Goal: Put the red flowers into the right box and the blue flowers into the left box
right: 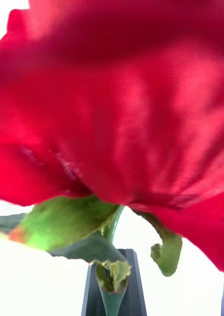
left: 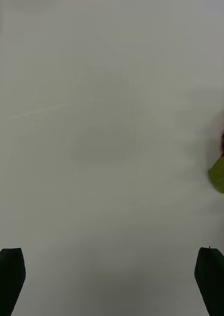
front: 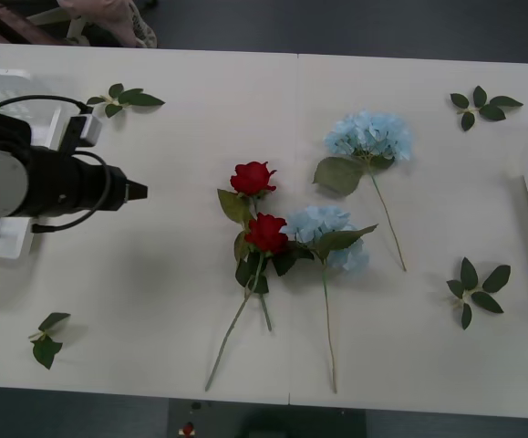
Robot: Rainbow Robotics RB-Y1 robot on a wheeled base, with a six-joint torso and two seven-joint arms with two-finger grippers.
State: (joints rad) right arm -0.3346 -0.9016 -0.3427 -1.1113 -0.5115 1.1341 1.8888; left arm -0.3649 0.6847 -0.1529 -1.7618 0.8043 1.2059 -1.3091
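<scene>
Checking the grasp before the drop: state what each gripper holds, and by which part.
The right gripper holds a red flower by its green stem just below the bloom. The left gripper is open, holding nothing.

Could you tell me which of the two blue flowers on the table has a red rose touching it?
The nearer blue flower, mid-table: a rose lies against its left side. The farther blue flower lies apart from both roses.
</scene>
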